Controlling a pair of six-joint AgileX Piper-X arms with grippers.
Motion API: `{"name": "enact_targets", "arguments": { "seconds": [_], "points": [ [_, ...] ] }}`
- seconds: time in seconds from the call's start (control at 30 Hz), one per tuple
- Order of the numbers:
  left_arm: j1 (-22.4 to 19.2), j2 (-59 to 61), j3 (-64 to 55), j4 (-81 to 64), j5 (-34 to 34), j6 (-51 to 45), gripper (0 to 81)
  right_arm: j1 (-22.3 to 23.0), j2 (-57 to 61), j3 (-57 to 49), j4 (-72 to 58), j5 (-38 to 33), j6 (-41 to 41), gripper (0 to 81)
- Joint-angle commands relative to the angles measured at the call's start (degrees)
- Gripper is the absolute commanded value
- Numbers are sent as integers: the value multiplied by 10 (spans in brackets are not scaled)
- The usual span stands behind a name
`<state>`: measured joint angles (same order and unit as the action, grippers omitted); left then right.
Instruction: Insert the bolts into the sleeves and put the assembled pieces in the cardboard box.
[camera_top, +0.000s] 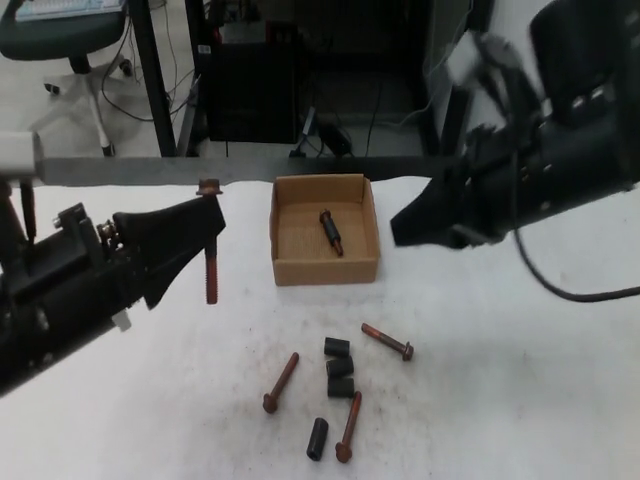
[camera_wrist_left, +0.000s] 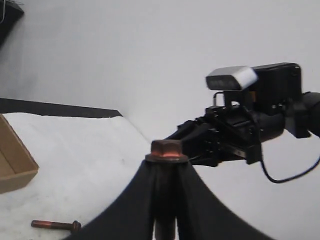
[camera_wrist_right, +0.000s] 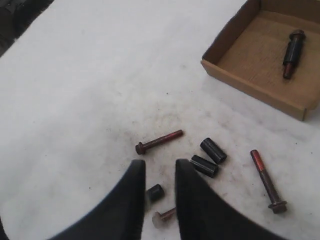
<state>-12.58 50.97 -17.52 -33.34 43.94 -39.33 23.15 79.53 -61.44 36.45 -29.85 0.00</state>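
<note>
Held bolt: the rust-brown metal flange bolt (camera_top: 211, 270) stands upright, head up, to the left of the box.
Left gripper: the black left gripper (camera_top: 205, 232) pinches this bolt just under its head.
Right gripper: the right gripper (camera_wrist_right: 156, 167) has its fingers slightly parted with nothing between them, and is raised at the box's right.
Box: the shallow brown cardboard box (camera_top: 323, 270) sits mid-bench, with one sleeved bolt (camera_top: 331, 231) lying inside.
Loose parts: three more bolts (camera_top: 281, 382) and four short black cylindrical sleeves (camera_top: 337, 347) lie scattered on the white bench cover (camera_top: 520, 380), nearer than the box.

Four bolts (camera_top: 211, 275) (camera_top: 387, 341) (camera_top: 281, 383) (camera_top: 348, 427), four sleeves (camera_top: 337, 347) (camera_top: 340, 367) (camera_top: 341, 387) (camera_top: 317, 438), one assembled piece (camera_top: 331, 231), one cardboard box (camera_top: 325, 271)
</note>
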Motion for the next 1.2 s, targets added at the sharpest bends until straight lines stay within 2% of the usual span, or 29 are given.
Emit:
{"name": "enact_targets", "arguments": {
  "seconds": [0.0, 0.2, 0.4, 0.53, 0.73, 0.97, 1.17],
  "points": [
    [24, 2, -3, -35, 63, -3, 4, 10, 40, -2, -13, -4, -29, 203],
    [45, 2, -3, -80, 97, -10, 4, 52, 139, -38, -21, 51, -94, 211],
    [49, 2, -3, -105, 114, -10, 4, 100, 227, -116, -20, 58, -214, 314],
    [49, -4, -3, -106, 114, -10, 4, 114, 273, -168, -17, 113, -270, 312],
    [49, -35, -3, -106, 114, 8, 4, 116, 311, -206, 4, 212, -386, 310],
    [49, -43, -3, -81, 114, 24, 4, 103, 338, -218, 25, 224, -443, 310],
    [49, -43, -3, -42, 127, 56, 4, 91, 350, -216, 66, 224, -450, 310]
  ]
}}
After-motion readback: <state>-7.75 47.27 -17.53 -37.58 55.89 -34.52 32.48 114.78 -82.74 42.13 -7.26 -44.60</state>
